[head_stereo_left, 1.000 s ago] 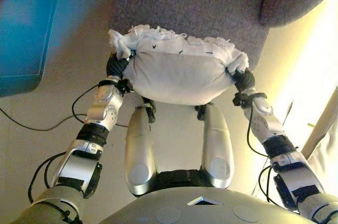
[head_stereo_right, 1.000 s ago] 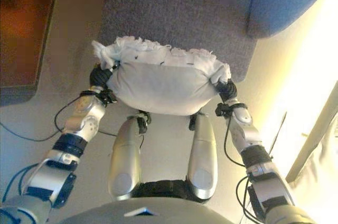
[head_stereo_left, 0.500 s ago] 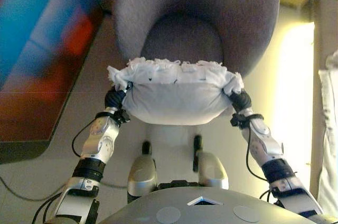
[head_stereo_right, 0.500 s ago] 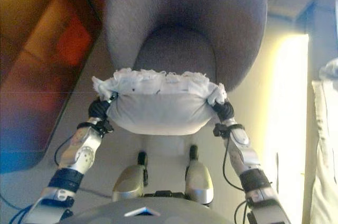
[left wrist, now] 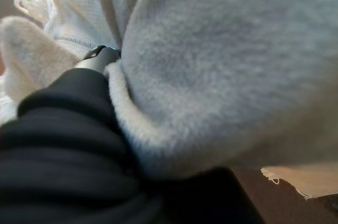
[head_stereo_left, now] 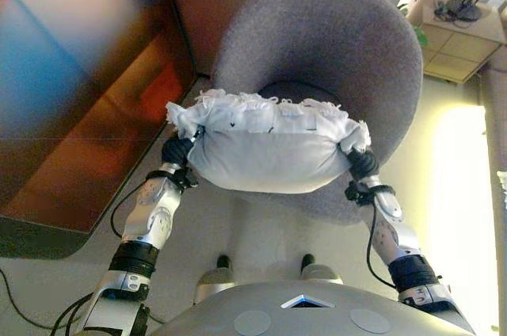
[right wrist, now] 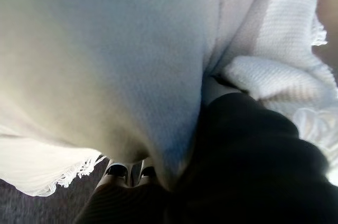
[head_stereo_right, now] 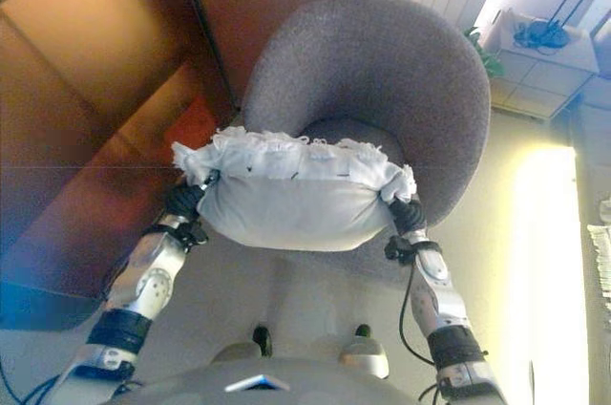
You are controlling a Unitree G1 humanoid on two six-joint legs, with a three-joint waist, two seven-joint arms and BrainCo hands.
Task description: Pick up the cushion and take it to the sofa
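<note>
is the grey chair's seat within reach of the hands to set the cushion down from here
Probably yes. The cushion, held between the left hand and right hand, hangs at the front edge of the grey chair, and nothing lies on the seat.

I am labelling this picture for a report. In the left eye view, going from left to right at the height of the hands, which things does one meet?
Left hand → white cushion with a frilled edge, held between both hands in front of the grey armchair → right hand.
</note>
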